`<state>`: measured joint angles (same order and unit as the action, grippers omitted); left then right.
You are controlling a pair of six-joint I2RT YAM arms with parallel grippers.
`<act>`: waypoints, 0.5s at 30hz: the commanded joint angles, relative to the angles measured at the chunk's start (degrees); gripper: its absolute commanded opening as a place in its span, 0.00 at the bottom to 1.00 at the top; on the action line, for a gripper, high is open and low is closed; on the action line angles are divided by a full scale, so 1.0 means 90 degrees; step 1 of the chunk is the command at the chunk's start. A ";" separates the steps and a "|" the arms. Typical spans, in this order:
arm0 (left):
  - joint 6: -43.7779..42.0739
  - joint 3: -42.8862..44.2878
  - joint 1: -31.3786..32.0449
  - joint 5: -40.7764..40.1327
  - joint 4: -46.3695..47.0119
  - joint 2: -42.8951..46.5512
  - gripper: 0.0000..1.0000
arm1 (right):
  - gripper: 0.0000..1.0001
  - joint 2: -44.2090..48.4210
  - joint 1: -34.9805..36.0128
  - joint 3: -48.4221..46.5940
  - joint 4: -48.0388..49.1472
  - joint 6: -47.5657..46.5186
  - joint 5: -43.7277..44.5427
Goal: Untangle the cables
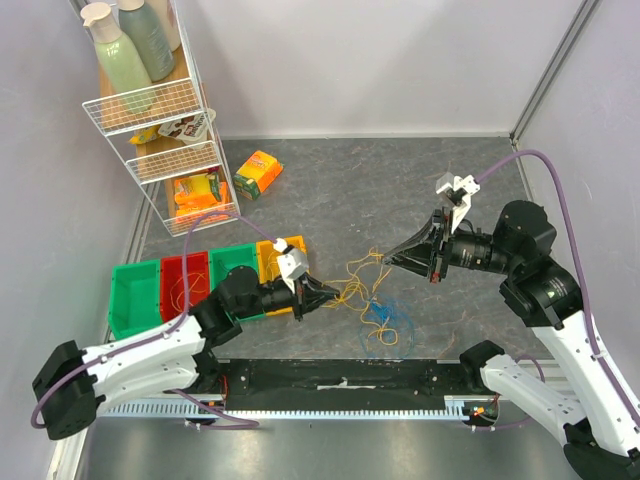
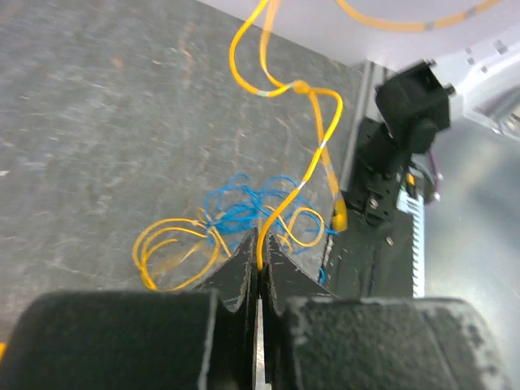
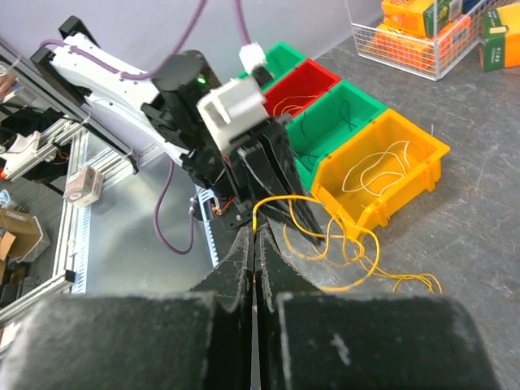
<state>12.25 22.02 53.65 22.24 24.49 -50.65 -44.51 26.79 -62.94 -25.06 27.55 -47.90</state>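
A tangle of thin cables lies on the grey table between the arms: yellow and orange loops [image 1: 358, 278] and a blue bunch [image 1: 385, 318]. My left gripper [image 1: 338, 293] is shut on a yellow-orange cable [image 2: 280, 207] that rises from its tips; blue loops [image 2: 240, 207] and yellow loops [image 2: 166, 248] lie below on the table. My right gripper [image 1: 388, 260] is shut on a yellow cable [image 3: 280, 201], which arcs to more yellow loops [image 3: 357, 252] on the table. The two grippers face each other, with a strand strung between them.
A row of bins stands at the left: green [image 1: 135, 295], red [image 1: 183, 280], green [image 1: 232, 262] and yellow [image 1: 283, 252], with thin wires in some. A white wire rack [image 1: 165, 120] with bottles and packets stands at back left. An orange packet [image 1: 258, 172] lies nearby.
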 commanded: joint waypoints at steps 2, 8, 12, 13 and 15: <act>-0.0189 0.0521 0.0016 -0.2173 -0.0727 0.1153 0.02 | 0.00 -0.0005 0.0012 -0.0155 -0.0759 -0.0579 0.0691; -0.0696 0.1204 0.0015 -0.4392 -0.2094 0.2375 0.02 | 0.00 -0.0220 0.0012 -0.0224 -0.2233 -0.1177 0.3792; -0.0990 0.1809 0.0016 -0.4970 -0.2603 0.2727 0.02 | 0.00 -0.0260 0.0012 0.0000 -0.2440 -0.0739 0.5953; -0.1058 0.1966 0.0006 -0.5000 -0.2681 0.2747 0.02 | 0.00 -0.0269 0.0012 0.0117 -0.2382 -0.0650 0.6092; -0.1146 0.2298 0.0016 -0.4991 -0.2866 0.2786 0.02 | 0.00 -0.0269 0.0012 0.0332 -0.2197 -0.0494 0.6142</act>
<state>7.01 36.86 54.02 -14.00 3.03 -26.72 -47.51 27.44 -62.43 -42.44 21.37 -10.31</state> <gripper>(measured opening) 0.029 0.007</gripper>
